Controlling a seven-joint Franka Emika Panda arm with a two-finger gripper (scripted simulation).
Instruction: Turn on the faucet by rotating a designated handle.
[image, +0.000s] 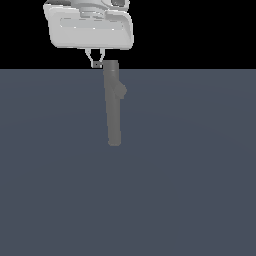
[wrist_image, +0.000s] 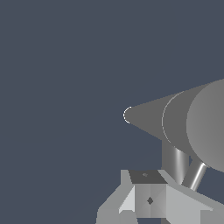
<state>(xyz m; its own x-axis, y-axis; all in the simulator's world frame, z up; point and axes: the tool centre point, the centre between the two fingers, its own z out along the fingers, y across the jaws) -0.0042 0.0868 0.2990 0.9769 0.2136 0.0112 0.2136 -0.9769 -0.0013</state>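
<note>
While the claw (image: 96, 63) hung nearly shut, gripping nothing, beside the faucet (image: 113, 102) cap, the handle (wrist_image: 195, 174) sat just past it; a careless sweep could slide off that thin rod.

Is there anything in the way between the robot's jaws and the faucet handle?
Nothing visible. The gripper hangs right beside the top of the faucet, on the exterior view's left, with only bare floor around. The thin handle shows close by in the wrist view.
</note>
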